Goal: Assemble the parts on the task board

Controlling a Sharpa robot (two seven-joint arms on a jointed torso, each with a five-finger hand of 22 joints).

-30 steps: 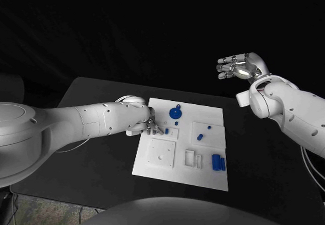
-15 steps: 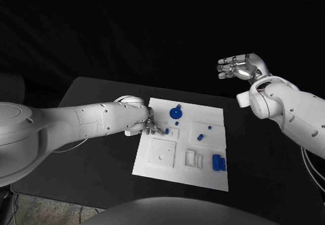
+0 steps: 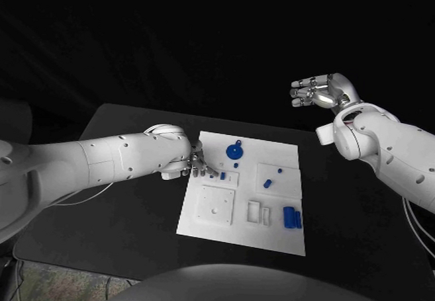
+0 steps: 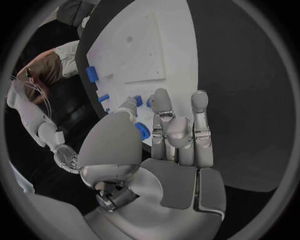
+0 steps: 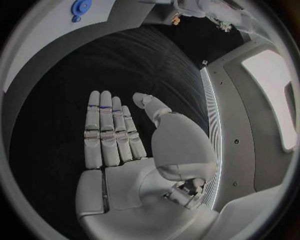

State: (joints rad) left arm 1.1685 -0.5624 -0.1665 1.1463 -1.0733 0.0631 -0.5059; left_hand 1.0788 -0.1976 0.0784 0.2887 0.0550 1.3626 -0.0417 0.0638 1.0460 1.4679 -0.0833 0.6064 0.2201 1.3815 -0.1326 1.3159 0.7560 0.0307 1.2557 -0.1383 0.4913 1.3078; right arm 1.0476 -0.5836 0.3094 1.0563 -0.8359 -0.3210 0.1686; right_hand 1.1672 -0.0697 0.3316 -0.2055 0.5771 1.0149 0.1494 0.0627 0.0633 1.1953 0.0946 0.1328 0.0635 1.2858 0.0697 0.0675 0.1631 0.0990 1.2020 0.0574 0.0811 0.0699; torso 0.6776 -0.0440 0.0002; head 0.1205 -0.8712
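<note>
Dim overall, with deep black beyond the surface [image 3: 129,207] and nothing resolved past its far edge. Lit apparently from above: bright, near-blown white on the task board [image 3: 272,225] and on the upper sides of both arms, falling to grey shade beneath. Faint shadowing beside the left hand [image 3: 190,164] at the board's edge. Soft sheen on the silver fingers [image 5: 103,135] in the right wrist view. Strongly bowed by the fisheye in both wrist views, straight edges curving, dark vignette round each circle. Slightly soft and grainy in the head view.
</note>
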